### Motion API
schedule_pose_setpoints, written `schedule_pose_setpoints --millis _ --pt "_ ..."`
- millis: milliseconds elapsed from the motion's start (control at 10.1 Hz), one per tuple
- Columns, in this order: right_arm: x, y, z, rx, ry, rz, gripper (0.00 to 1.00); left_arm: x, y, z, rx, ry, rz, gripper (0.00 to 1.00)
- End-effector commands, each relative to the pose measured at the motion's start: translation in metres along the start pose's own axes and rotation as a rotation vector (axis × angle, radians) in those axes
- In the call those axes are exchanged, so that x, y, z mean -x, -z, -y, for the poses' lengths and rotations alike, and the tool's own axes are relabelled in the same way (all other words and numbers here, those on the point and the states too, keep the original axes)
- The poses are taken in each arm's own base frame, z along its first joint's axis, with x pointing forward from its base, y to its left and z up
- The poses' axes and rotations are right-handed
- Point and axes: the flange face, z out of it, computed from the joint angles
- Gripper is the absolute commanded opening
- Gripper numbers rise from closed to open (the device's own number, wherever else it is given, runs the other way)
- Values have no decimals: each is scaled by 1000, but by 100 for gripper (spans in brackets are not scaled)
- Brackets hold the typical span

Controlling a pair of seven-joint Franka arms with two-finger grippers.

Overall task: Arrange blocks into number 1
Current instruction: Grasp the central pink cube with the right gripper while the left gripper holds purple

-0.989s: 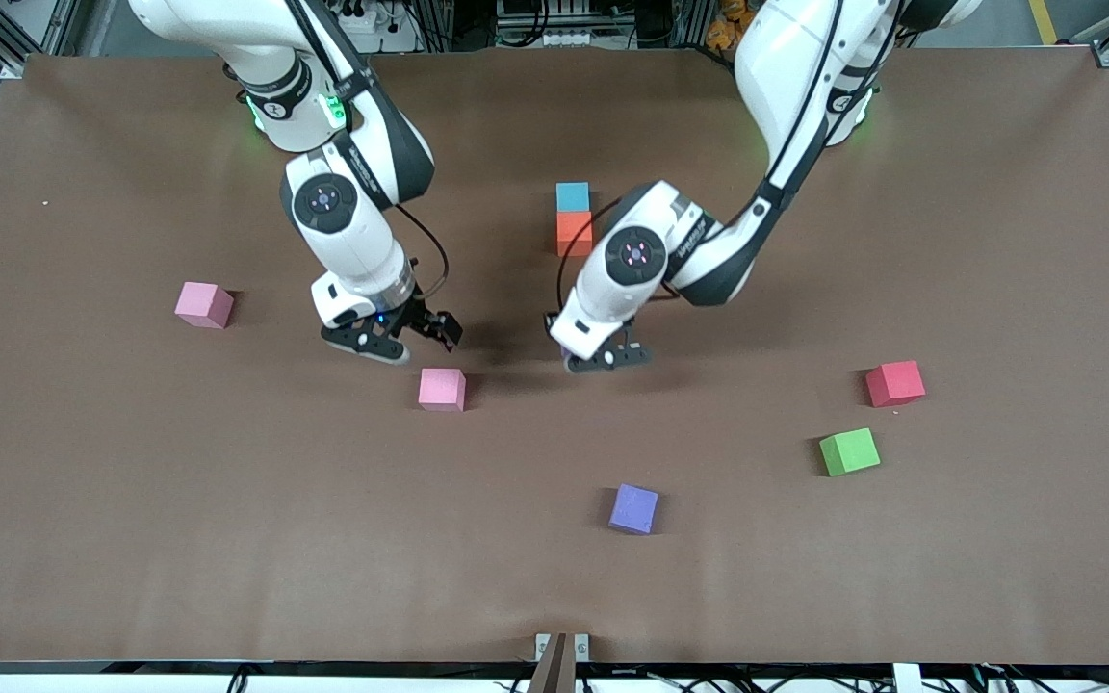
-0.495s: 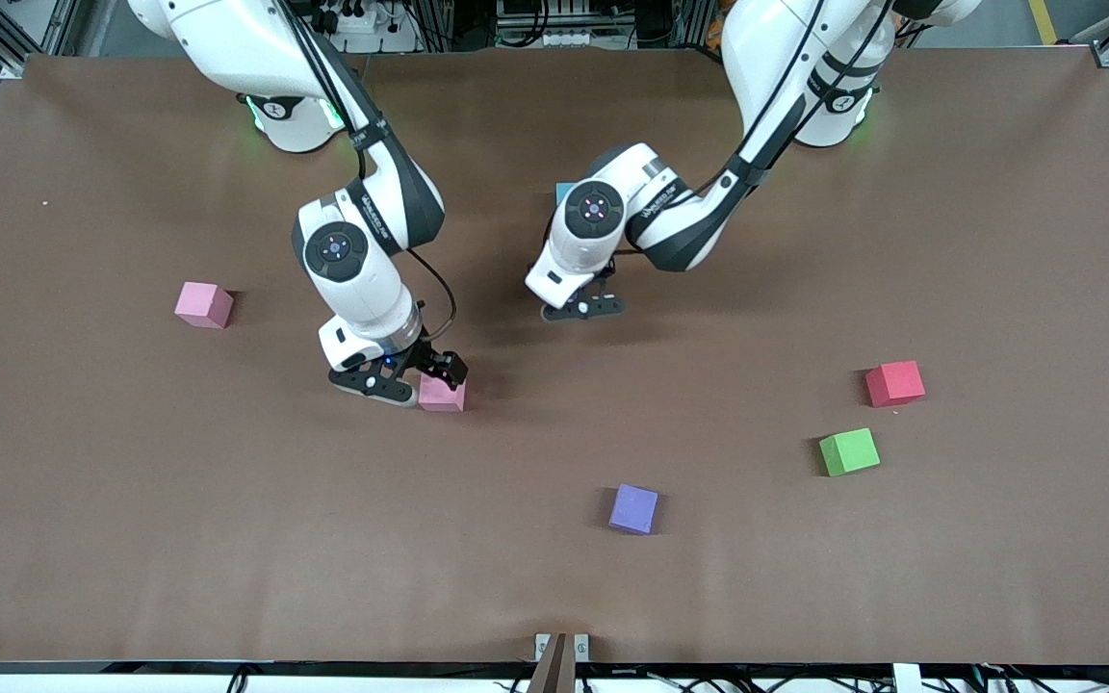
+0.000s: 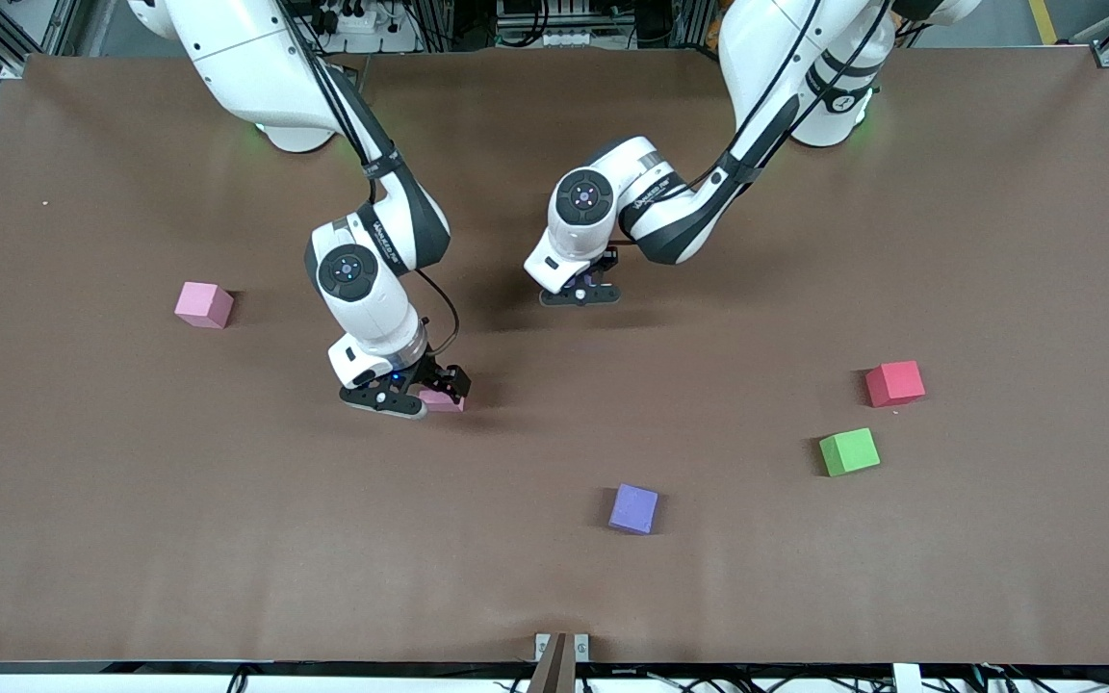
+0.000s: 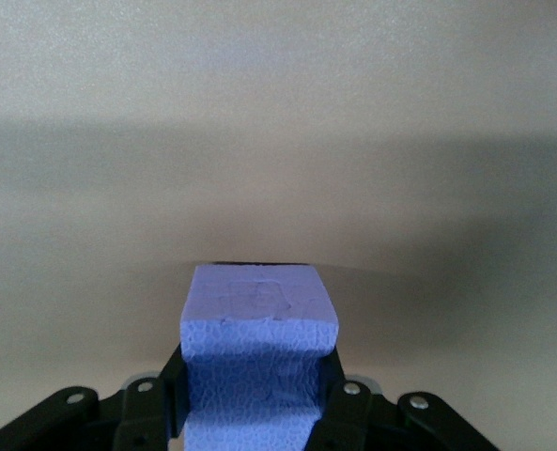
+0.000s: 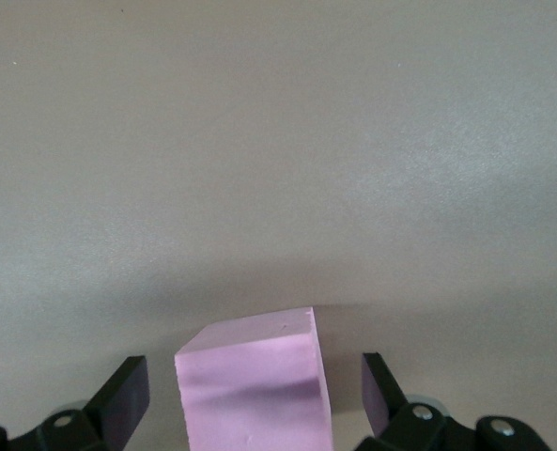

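We have the left tool (image 3: 581, 293) clamped on a purple block (image 4: 256, 352), carried above the bench (image 3: 997, 241); in the left wrist view the foam sits squeezed between the two fingers, and in the front view only a sliver of purple shows under the wrist. We judge it is held up so it can be set down as the next piece of the digit. Taking the loose purple block (image 3: 633, 508) as landmark: the left tool hangs over bench surface well apart from it, up toward the robots' bases. The right tool (image 3: 407, 397) is farther from the front camera than that landmark and toward the right arm's end, low at the bench with fingers spread apart on either side of a pale pink block (image 5: 255, 385), not yet closed on it, so we read this as lining up a grasp. A second pink cube (image 3: 204, 304) lies well apart from the landmark, farther toward the right arm's end. The red cube (image 3: 895, 383) and green cube (image 3: 849, 451) sit toward the left arm's end, near each other, not part of the figure. The light blue and orange blocks do not show; the left arm may cover them.
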Motion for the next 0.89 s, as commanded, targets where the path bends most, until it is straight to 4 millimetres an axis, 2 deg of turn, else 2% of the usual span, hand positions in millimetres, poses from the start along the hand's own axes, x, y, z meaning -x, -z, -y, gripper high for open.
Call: schedule_pose_setpoints --millis 0,396,693,792 --pt "-2 -6 7 -4 27 -2 100 8 6 2 10 -5 -33 0" --pt "12 -26 11 9 45 13 100 25 -9 2 13 -49 -62 0" --pt "20 -39 15 5 60 6 100 27 -13 2 14 -43 -80 0" --pt "22 -39 15 6 58 9 97 31 -13 0 16 -39 -76 13"
